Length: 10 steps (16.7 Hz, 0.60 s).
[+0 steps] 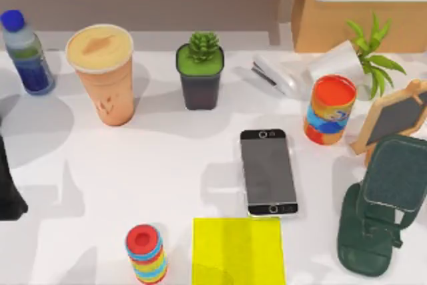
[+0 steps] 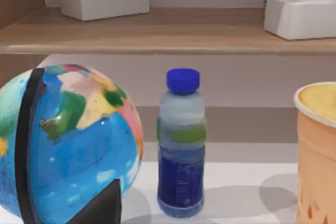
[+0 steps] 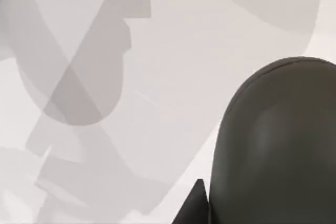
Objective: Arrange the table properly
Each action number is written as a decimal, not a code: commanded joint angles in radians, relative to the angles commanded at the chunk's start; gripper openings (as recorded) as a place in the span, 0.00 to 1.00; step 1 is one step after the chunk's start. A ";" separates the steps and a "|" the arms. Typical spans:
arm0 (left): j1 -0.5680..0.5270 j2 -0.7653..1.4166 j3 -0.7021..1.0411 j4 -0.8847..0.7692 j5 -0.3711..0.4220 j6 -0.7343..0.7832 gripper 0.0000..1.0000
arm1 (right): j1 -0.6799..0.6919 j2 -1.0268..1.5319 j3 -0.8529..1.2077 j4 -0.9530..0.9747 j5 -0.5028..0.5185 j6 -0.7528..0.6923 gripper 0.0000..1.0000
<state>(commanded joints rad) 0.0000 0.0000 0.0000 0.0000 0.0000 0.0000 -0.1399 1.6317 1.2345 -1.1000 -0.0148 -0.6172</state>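
Observation:
The white table (image 1: pixel 167 165) holds many items. A black phone (image 1: pixel 268 171) lies face up at centre right, just behind a yellow square mat (image 1: pixel 238 250) at the front edge. A dark green bag (image 1: pixel 380 211) sits at the front right, and its rounded dark body (image 3: pixel 278 145) looms close in the right wrist view. My left arm (image 1: pixel 10 188) is a dark shape at the table's left edge. From its wrist I see a globe (image 2: pixel 68 145), a blue-capped water bottle (image 2: pixel 181 145) and a coffee cup (image 2: pixel 317 150).
Along the back stand the water bottle (image 1: pixel 27 51), coffee cup (image 1: pixel 103 75), potted succulent (image 1: pixel 200 68), stapler (image 1: pixel 273 75), leafy plant (image 1: pixel 370 48), colourful can (image 1: pixel 329 109) and small chalkboard (image 1: pixel 393 118). A ring stack (image 1: pixel 145 253) stands front left. A wooden shelf (image 2: pixel 157 30) carries two white boxes.

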 joint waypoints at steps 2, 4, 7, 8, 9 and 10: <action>0.000 0.000 0.000 0.000 0.000 0.000 1.00 | 0.062 -0.039 0.046 0.038 -0.015 -0.073 0.00; 0.000 0.000 0.000 0.000 0.000 0.000 1.00 | 0.152 -0.082 0.097 0.082 -0.034 -0.188 0.00; 0.000 0.000 0.000 0.000 0.000 0.000 1.00 | 0.326 -0.114 0.163 0.142 -0.065 -0.420 0.00; 0.000 0.000 0.000 0.000 0.000 0.000 1.00 | 0.392 -0.110 0.179 0.156 -0.076 -0.507 0.00; 0.000 0.000 0.000 0.000 0.000 0.000 1.00 | 0.459 -0.100 0.193 0.167 -0.086 -0.596 0.00; 0.000 0.000 0.000 0.000 0.000 0.000 1.00 | 0.527 -0.083 0.202 0.174 -0.094 -0.687 0.00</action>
<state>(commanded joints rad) 0.0000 0.0000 0.0000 0.0000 0.0000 0.0000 0.3875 1.5489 1.4368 -0.9258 -0.1091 -1.3038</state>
